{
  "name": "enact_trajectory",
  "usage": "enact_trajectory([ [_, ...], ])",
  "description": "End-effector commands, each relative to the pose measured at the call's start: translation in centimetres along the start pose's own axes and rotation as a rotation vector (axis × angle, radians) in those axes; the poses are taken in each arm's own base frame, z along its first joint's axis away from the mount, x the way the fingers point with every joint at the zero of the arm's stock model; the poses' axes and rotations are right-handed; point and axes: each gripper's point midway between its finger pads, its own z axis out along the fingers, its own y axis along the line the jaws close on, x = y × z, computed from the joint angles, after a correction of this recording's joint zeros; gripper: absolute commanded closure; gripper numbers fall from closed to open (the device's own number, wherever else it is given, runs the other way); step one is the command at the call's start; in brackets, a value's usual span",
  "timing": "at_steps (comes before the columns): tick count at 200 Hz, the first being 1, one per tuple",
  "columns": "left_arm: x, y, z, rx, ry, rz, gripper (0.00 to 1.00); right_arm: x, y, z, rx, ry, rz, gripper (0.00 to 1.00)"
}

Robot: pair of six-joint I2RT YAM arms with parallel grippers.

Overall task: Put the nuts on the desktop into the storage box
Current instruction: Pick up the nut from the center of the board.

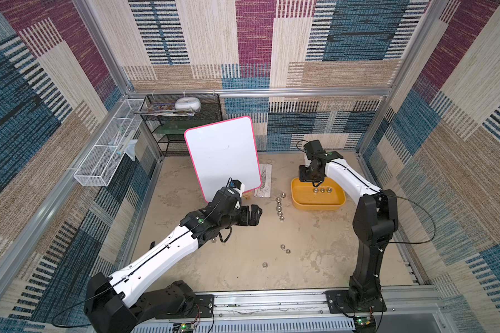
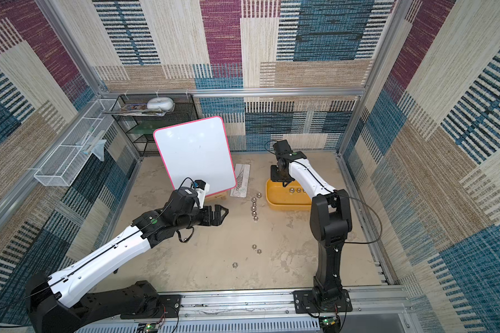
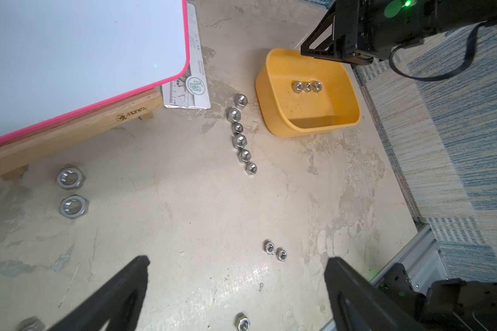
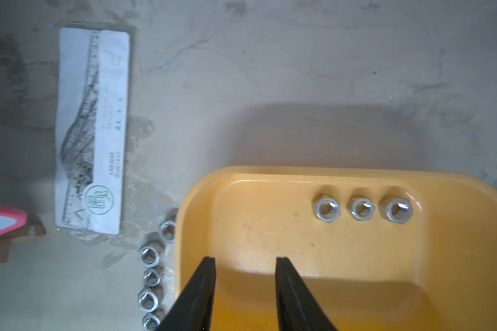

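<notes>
The right fingers [image 4: 198,295] stand narrowly parted with nothing between them, above the floor of the storage box [image 4: 327,172]. We judge this a drop-off posture, since three nuts [image 4: 360,208] lie side by side on the box floor just beyond the tips. The left fingers [image 3: 121,295] are spread wide and empty above bare desk [image 3: 184,200], which we read as readiness for a pick. Outward from the box, a row of six nuts [image 3: 239,140] runs just beside its outer wall. The end nut sits so close to the wall that we cannot tell whether it touches, so a finger has little room on that side. A pair of nuts [image 3: 269,247] and a single nut [image 3: 242,321] lie on open desk, well apart from any edge, and offer the freest approach. Two larger nuts [image 3: 70,177] rest near the wooden stand [image 3: 69,131] of the whiteboard [image 3: 83,51], whose overhang limits descent there. The ruler packet [image 3: 188,94] lies flat between stand and row.
</notes>
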Motion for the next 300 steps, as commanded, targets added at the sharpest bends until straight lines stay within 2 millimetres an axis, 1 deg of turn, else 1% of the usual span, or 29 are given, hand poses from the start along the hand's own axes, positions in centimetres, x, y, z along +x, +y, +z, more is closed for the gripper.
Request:
enact_trajectory([
  [1,0.2,1.5,-0.5,-0.073,-0.013,-0.014,0.00,0.7,2.4,0.1,-0.001,0.024,-0.025,0.59],
  [9,0.4,1.7,-0.7,-0.077,-0.016,-0.016,0.00,0.8,3.8,0.2,-0.015,0.025,-0.042,0.59],
  [26,0.6,2.1,-1.1,-0.084,-0.024,-0.024,0.00,1.2,5.7,0.8,-0.027,0.044,-0.071,0.58],
  [43,0.9,2.4,-1.5,-0.089,-0.030,-0.030,0.00,1.9,6.8,1.7,-0.020,0.070,-0.085,0.58],
  [62,1.2,2.6,-1.9,-0.093,-0.032,-0.034,0.00,2.8,7.5,2.8,-0.020,0.097,-0.093,0.58],
  [95,1.7,3.0,-2.6,-0.097,-0.035,-0.044,0.00,4.0,7.6,4.3,-0.023,0.137,-0.085,0.58],
  [132,2.0,3.2,-2.9,-0.094,-0.038,-0.055,0.00,4.9,7.8,5.5,-0.017,0.164,-0.090,0.58],
  [194,2.1,3.1,-3.1,-0.088,-0.041,-0.057,0.00,6.3,6.8,7.6,0.043,0.211,-0.091,0.59],
  [300,2.0,3.1,-3.1,-0.083,-0.044,-0.050,0.00,6.9,6.6,9.5,0.067,0.233,-0.079,0.60],
])
